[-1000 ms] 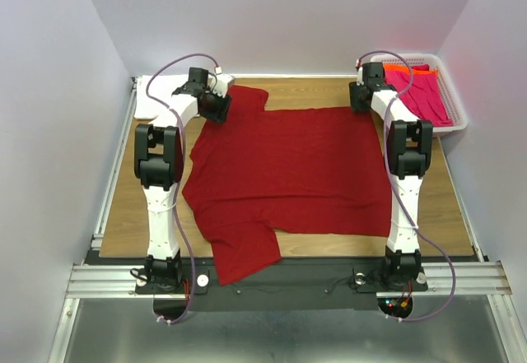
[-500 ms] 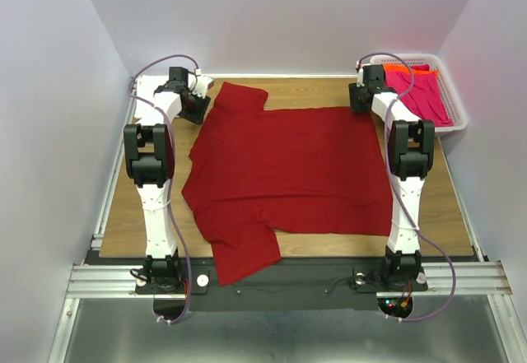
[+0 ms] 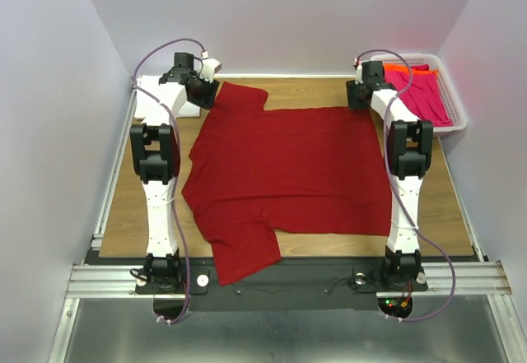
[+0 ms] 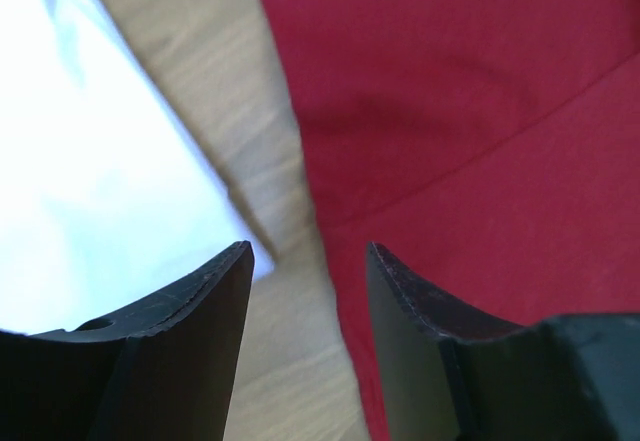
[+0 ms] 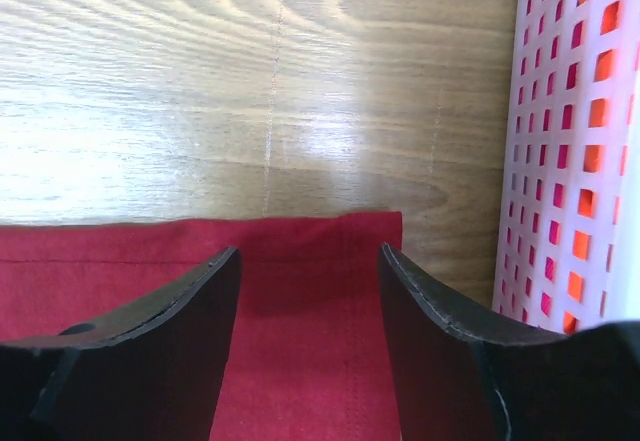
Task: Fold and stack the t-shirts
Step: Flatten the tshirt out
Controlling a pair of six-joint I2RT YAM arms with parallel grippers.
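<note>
2 arms (image 3: 156, 157) (image 3: 408, 153) full-reach, tee (image 3: 288, 169) far edge

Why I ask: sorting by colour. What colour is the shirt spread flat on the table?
The shirt is plain dark red, clearest in the top external view.

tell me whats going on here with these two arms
Two robot arms are working on a dark red t-shirt spread out on the table. The left claw hovers open over its far left sleeve edge, the right claw open over its far right corner; neither holds cloth. A white shirt lies beside the left claw; a pink shirt and an orange shirt sit in the basket.
</note>
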